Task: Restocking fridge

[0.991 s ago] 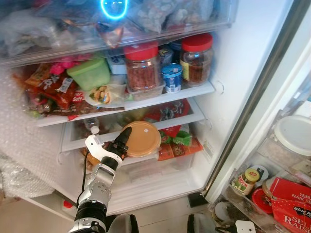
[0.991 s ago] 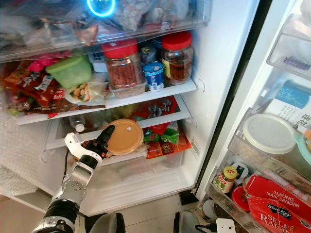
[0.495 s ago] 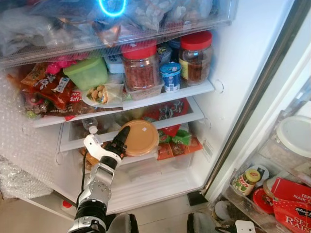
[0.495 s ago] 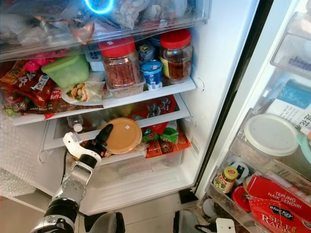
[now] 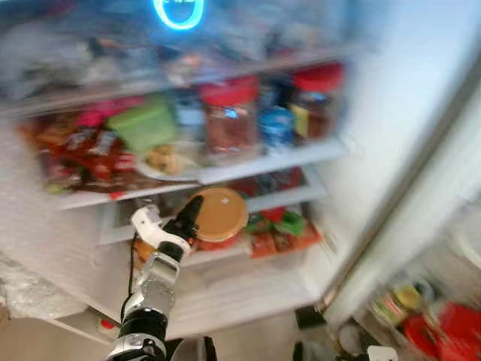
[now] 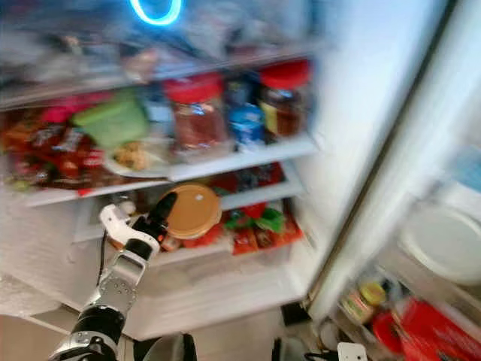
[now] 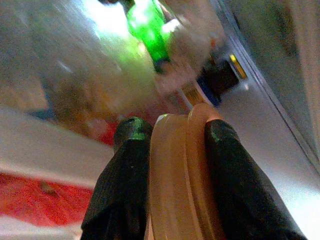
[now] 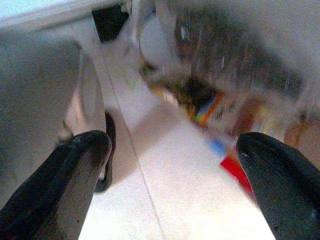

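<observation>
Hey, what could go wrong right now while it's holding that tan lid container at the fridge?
The left gripper pinches only the rim of the tan-lidded container, so it may slip or tilt out. The lower shelf behind it is crowded with packets, which could block it or get pushed. The head views are blurred, so aim may be off.

My head views are smeared with motion blur, worst toward the right side, though the fridge interior is brightly lit and a blue ring of glare [image 5: 178, 13] glows at the top. My wrist views are soft too, with streaked, washed-out bright backgrounds.
</observation>
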### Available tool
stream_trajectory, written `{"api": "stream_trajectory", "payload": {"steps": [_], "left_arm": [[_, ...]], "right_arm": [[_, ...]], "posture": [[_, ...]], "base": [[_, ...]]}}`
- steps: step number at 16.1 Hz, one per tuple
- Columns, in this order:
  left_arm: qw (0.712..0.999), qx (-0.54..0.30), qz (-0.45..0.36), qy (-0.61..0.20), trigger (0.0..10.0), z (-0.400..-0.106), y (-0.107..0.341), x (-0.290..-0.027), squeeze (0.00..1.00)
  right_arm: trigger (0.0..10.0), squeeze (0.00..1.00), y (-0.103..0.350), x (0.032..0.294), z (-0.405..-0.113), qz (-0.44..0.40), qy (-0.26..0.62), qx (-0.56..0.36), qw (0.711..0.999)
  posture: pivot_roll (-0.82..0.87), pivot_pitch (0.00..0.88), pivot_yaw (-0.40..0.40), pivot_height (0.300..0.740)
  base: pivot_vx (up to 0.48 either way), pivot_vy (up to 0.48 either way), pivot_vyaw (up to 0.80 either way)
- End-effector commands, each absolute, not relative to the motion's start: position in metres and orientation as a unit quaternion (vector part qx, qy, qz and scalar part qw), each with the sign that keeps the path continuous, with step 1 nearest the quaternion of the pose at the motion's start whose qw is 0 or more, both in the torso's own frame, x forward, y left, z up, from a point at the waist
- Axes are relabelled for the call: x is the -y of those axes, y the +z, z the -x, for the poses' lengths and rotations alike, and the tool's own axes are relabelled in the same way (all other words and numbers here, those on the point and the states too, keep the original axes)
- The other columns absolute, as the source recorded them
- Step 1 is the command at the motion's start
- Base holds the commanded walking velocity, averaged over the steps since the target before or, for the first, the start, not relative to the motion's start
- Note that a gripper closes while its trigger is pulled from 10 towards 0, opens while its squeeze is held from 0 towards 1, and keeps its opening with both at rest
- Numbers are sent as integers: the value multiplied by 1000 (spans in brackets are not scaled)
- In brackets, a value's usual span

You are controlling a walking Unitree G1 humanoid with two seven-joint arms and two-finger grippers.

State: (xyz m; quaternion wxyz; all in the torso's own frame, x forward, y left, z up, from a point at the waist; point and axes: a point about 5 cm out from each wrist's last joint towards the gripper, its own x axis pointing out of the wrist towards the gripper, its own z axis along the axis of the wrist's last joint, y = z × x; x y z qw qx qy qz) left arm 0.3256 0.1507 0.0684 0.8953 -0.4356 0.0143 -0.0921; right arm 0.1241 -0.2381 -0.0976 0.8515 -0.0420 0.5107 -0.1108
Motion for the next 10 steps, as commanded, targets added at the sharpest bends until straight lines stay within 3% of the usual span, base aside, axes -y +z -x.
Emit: {"api": "stream_trajectory", "payload": {"steps": [1,4,6,8,10], "left_arm": [[901,-12,427,-77,10000,-325,67,-160,0],[902,-11,426,-73,10000,-325,67,-161,0],[901,-12,433,-28,10000,-327,63,-168,0],[881,-7,472,10,10000,-329,62,-174,0],[885,-8,465,25,10000,-332,62,-176,0]], "right_arm": [[10000,0,-100,228,-123,32,-97,-515,851],[10000,0,-100,228,-124,33,-96,-516,851],[10000,0,-100,228,-124,33,-95,-516,851],[10000,0,-100,228,-124,34,-95,-516,851],[10000,0,-100,228,-124,34,-94,-516,851]], "posture": [[-44,71,90,638],[-45,71,88,638],[-44,72,86,638],[-44,73,83,638],[-44,71,82,638]], "base": [[337,0,0],[337,0,0],[0,0,0],[0,0,0],[0,0,0]]}}
